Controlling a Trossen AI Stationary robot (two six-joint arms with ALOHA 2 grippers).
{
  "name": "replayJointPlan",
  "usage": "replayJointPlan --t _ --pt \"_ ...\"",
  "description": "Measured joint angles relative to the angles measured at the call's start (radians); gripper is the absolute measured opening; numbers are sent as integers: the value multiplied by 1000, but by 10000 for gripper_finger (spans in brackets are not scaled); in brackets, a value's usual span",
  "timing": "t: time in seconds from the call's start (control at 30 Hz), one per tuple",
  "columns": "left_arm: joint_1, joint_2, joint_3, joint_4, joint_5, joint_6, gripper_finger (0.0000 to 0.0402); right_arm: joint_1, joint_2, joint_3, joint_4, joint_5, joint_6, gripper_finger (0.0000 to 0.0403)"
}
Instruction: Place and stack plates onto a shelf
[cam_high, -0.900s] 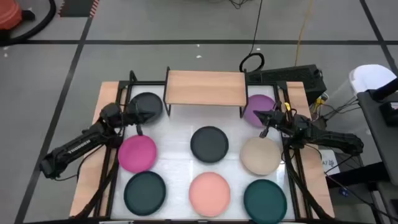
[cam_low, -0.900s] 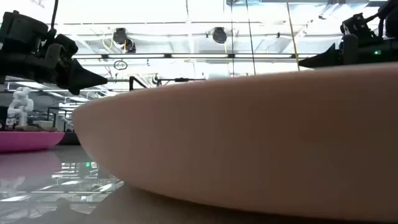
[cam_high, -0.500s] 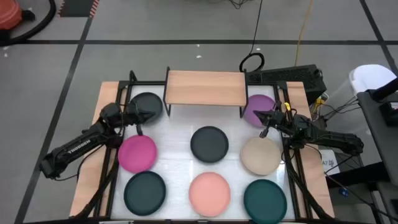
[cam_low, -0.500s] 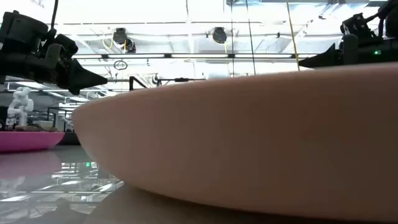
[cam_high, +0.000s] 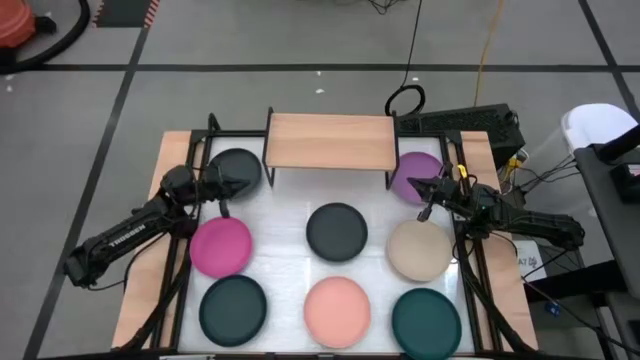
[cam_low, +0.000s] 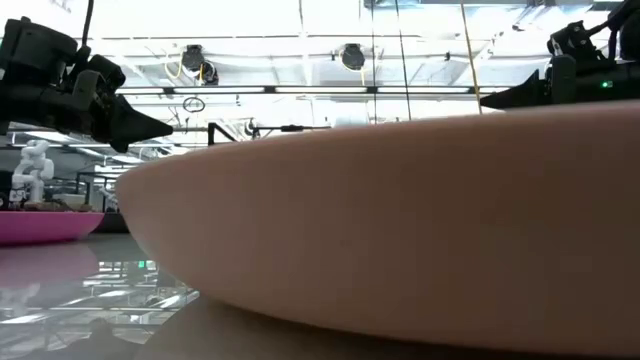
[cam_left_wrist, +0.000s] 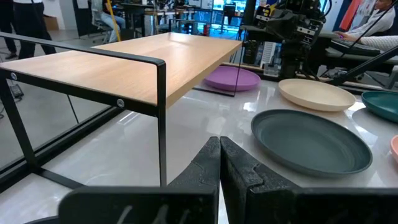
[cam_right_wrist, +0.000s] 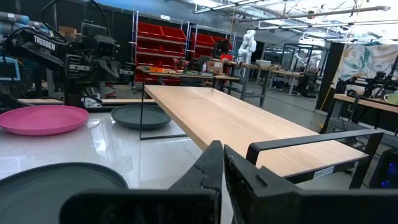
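Observation:
Eight plates lie flat on the white tabletop, seen in the high view: dark grey (cam_high: 237, 168), purple (cam_high: 418, 172), dark grey (cam_high: 337, 230), magenta (cam_high: 221, 245), beige (cam_high: 419, 250), dark teal (cam_high: 233, 307), light pink (cam_high: 337, 306) and teal (cam_high: 426, 320). The shelf (cam_high: 330, 142) stands bare at the far middle on black legs. My left gripper (cam_high: 244, 183) (cam_left_wrist: 220, 146) is shut, raised over the near rim of the far-left dark grey plate. My right gripper (cam_high: 414, 185) (cam_right_wrist: 222, 150) is shut, raised over the purple plate. Both point toward the shelf.
A black metal frame (cam_high: 190, 250) runs along the table's left and right sides under the arms. The light pink plate (cam_low: 400, 230) fills most of the low view. Bare tabletop (cam_high: 290, 205) lies between the shelf's legs and the middle row of plates.

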Motion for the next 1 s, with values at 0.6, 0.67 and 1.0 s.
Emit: replayJointPlan --t 0.6,0.67,1.0 --pt "0 0 0 0 0 0 4 0 0 0 135 0 18 0" --pt "0 0 0 0 0 0 4 0 0 0 160 0 79 0" --pt "0 0 0 0 0 0 4 0 52 22 315 -138 46 0"
